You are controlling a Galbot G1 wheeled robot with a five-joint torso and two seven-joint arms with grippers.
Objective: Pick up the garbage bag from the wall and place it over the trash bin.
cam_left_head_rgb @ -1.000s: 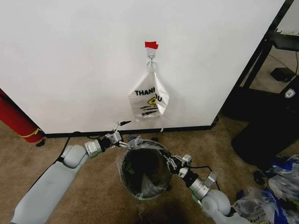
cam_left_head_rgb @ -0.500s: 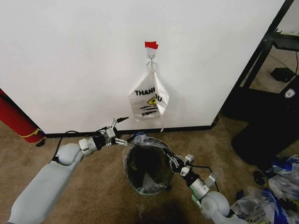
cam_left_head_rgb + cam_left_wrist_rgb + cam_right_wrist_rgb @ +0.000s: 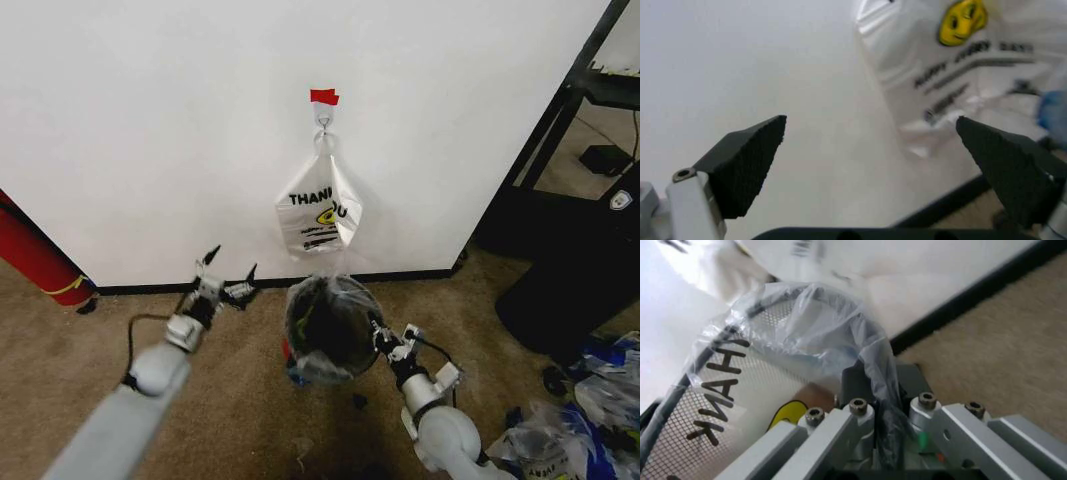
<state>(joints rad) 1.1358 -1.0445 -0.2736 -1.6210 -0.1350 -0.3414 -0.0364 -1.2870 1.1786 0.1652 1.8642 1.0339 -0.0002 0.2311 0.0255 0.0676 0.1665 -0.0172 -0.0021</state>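
Head view puts the small round black wire-mesh trash bin (image 3: 325, 330) on the brown carpet just in front of the large plain white wall (image 3: 150, 130), tipped so its mouth faces up toward the camera. A thin see-through plastic garbage bag (image 3: 340, 300) is draped over its rim, with loose film bunched at the lower edge. The right gripper (image 3: 385, 340) sits at the bin's right rim; from the right wrist view its fingers (image 3: 840, 427) are pressed together on the rim through that clear film, right against the mesh. The left gripper (image 3: 225, 275) hangs well left of the bin, near the black baseboard, its dark pads (image 3: 750, 162) spread wide and holding nothing. Higher on the wall, under a strip of red tape (image 3: 323, 96), an opaque white bag with black lettering and a yellow smiley (image 3: 318, 215) hangs from a small hook, untouched.

The risk here, as I judge it, lies in the one-sided hold. With only the right side pinched and the bin leaning, a pull could drag the light bin over or roll it, or strip the film back off the far rim. The thin plastic could also tear where it is clamped against the wire
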